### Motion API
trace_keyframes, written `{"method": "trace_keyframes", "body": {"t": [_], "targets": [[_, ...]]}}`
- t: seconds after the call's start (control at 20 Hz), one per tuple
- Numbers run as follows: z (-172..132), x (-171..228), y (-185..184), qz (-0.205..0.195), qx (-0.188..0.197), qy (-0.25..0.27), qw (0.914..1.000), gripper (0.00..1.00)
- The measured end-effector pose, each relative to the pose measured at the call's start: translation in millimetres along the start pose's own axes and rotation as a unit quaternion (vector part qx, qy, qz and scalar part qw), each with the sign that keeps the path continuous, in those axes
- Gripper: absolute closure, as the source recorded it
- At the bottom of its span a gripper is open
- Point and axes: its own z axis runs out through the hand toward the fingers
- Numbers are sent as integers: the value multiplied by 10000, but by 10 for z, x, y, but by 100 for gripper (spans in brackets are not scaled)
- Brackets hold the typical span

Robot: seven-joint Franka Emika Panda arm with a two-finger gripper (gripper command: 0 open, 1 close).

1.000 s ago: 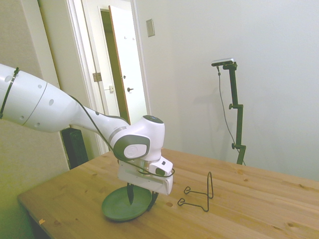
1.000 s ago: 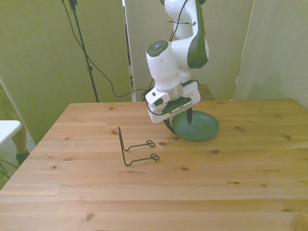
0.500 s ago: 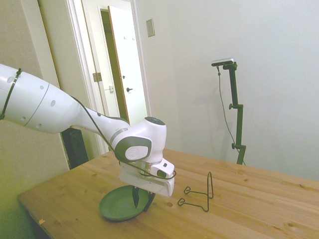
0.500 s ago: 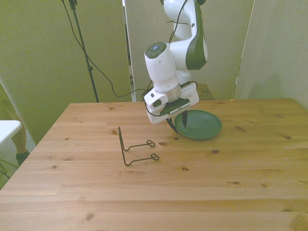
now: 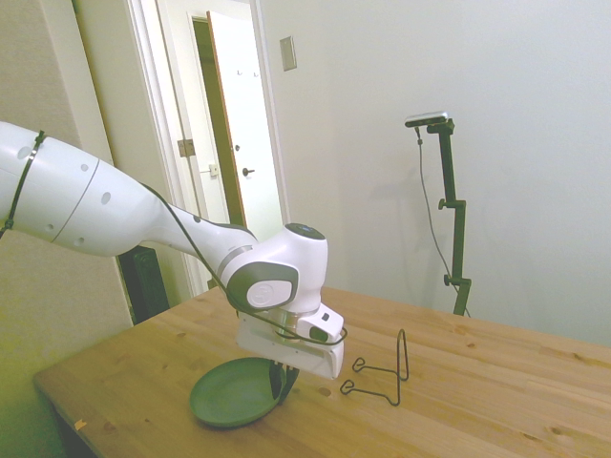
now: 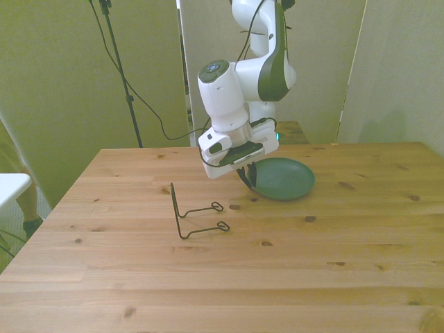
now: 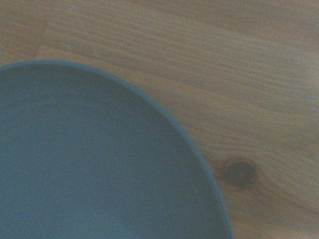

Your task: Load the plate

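The dull green plate (image 6: 283, 178) lies flat on the wooden worktop (image 6: 291, 270), toward its far side and a little to the front view's right of middle. At about nine o'clock on the plate's rim the claw (image 6: 248, 181) comes down; its dark fingers stand close together at that edge, seemingly clamped on the rim, one inside and one outside. In the side view the fingers (image 5: 278, 383) meet the plate (image 5: 229, 403) at its three o'clock edge, under the white wrist housing. The wrist view shows the plate's curved rim (image 7: 164, 119) against bare wood grain with a dark knot (image 7: 240, 173) just beside it. The thin black wire rack (image 6: 195, 211) stands apart from the plate, at about eight o'clock from it in the front view.
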Motion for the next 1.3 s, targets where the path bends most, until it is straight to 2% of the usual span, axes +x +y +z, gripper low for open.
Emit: {"method": "trace_keyframes", "body": {"t": [0.15, 0.4, 0.55, 0.7, 0.95, 1.1, 1.3], "targets": [[-170, -5, 80, 70, 47, 176, 9998, 100], [-659, -173, 154, 229, 92, 721, 9971, 100], [-933, -278, 181, 463, 21, 1248, 9911, 100], [-1266, -350, 279, 759, -53, 1783, 9810, 100], [-1820, -379, 455, 1183, -229, 2680, 9559, 100], [-2085, -360, 484, 1384, -505, 3314, 9319, 100], [-2238, -339, 501, 1620, -942, 3968, 8986, 100]]}}
